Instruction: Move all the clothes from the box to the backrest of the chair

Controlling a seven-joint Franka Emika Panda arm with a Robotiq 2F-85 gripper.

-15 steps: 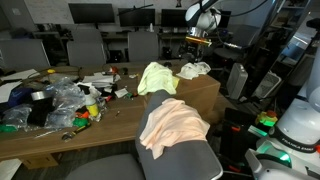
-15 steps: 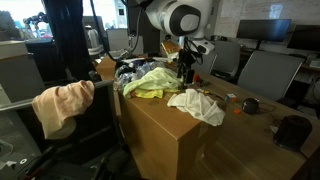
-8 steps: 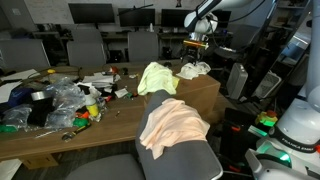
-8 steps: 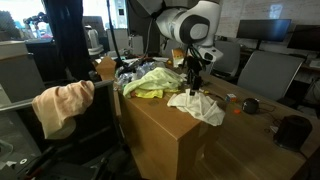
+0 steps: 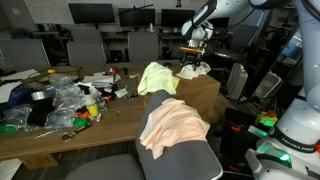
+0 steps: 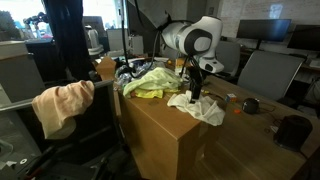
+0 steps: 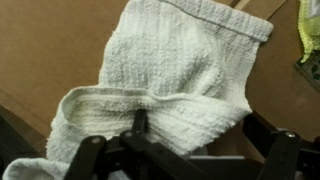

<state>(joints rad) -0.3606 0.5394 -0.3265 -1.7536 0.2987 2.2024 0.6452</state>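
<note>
The arm [image 6: 190,40] is coming down over the box [image 6: 160,135]. Compared with a second ago, its fingers [image 6: 195,90] are hanging lower and nearer the box's far corner, where before they were standing higher and further back over the top. In an exterior view the fingers [image 5: 190,58] are likewise sitting lower against the monitors behind than they were.

The fingers [image 7: 85,158] are staying spread apart with nothing between them. In the wrist view they are framing the cream-white garment [image 7: 170,70], which is lying crumpled on brown cardboard right beneath them. Whether the tips are already touching the cloth cannot be told.

The clothes themselves are lying as they were. The cream-white garment [image 6: 198,106] is resting on the box's top at the corner, partly drooping over the edge. The pale yellow-green garment [image 6: 150,84] is lying on the box just beside it, and in an exterior view this yellow-green garment [image 5: 157,77] is sitting between the cream one [image 5: 195,70] and the tabletop [image 5: 112,116].

The peach-orange garment [image 5: 172,125] is hanging over the backrest of the chair [image 5: 190,162], well apart from the fingers; it is showing draped there in both exterior views [image 6: 62,106].

Clear plastic bags [image 5: 60,100] are cluttering the tabletop, unmoved.
</note>
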